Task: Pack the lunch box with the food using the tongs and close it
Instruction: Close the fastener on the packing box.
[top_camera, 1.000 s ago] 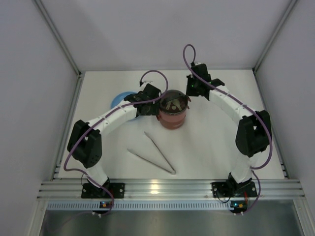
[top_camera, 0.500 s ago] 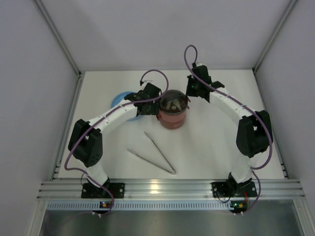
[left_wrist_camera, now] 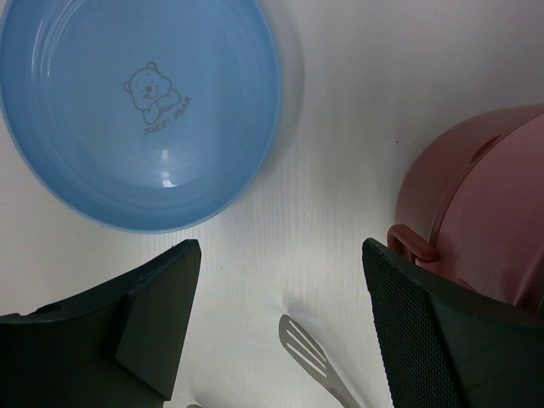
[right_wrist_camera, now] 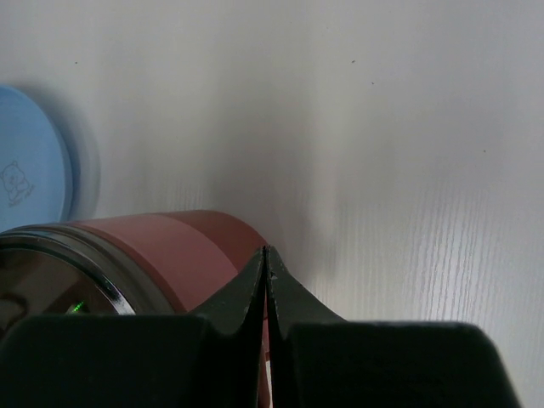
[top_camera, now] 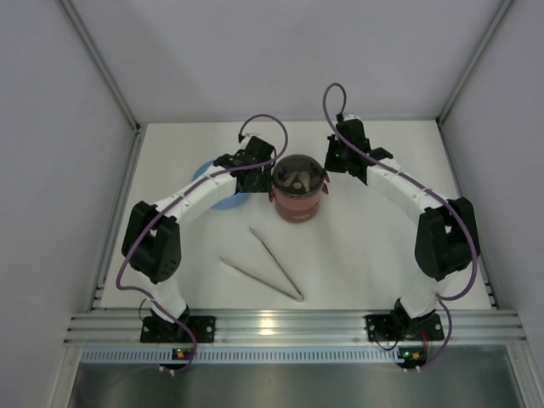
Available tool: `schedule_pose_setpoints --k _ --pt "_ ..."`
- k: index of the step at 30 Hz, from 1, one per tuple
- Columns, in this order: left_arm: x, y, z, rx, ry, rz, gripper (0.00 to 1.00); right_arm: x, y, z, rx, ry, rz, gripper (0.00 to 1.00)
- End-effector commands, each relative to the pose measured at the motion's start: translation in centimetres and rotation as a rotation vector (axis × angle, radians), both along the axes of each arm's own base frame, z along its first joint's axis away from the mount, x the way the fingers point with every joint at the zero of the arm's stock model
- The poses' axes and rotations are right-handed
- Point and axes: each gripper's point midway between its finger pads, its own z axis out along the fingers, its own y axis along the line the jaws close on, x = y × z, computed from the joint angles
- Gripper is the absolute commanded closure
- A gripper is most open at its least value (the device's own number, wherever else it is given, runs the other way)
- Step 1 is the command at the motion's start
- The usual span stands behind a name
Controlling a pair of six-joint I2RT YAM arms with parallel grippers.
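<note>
dark-red lunch box (top_camera: 297, 202): stacked upright mid-table between both claws. its top looks dark and glossy, and i cannot tell whether a lid sits there.
left gripper (left_wrist_camera: 280, 251): fingers wide apart and holding nothing, hovering between the blue plate (left_wrist_camera: 140, 110) and the box, likely placed to take or steady the box's side.
right gripper (right_wrist_camera: 267, 255): fingers pressed together and empty, close beside the box's far-right wall, perhaps to brace it.
tongs (top_camera: 265, 265): lying flat on the table (top_camera: 382, 255), nearer the robot than the box and apart from both claws, so the picking looks finished.
food: no pieces show on the plate. probably inside the box, hidden.
step judged: closing.
</note>
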Motion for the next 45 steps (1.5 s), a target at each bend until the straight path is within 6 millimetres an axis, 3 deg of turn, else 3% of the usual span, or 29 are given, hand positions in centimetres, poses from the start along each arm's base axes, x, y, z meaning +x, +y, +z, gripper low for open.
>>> schedule_pose_setpoints --k 1,17,29,37,45 --pt "2.0 -2.5 0.5 -0.073 -0.056 -0.018 0.18 -3.9 2.2 -2.4 0.039 0.134 0.104 1.0" --pt "2.3 -2.2 0.4 -0.077 -0.052 -0.009 0.18 -4.5 1.4 -2.6 0.015 0.146 0.074 1.0" --pt "1.7 -1.4 2.6 -0.087 -0.085 -0.001 0.19 -2.3 0.1 -0.8 0.0 0.112 0.007 1.0" --pt "0.4 1.3 5.0 -0.05 -0.132 0.055 0.19 -1.2 -0.3 -0.5 -0.005 0.118 -0.008 1.0" --pt "0.0 4.8 5.2 -0.048 -0.152 0.148 0.19 -0.2 -1.3 0.0 -0.015 0.115 -0.038 1.0"
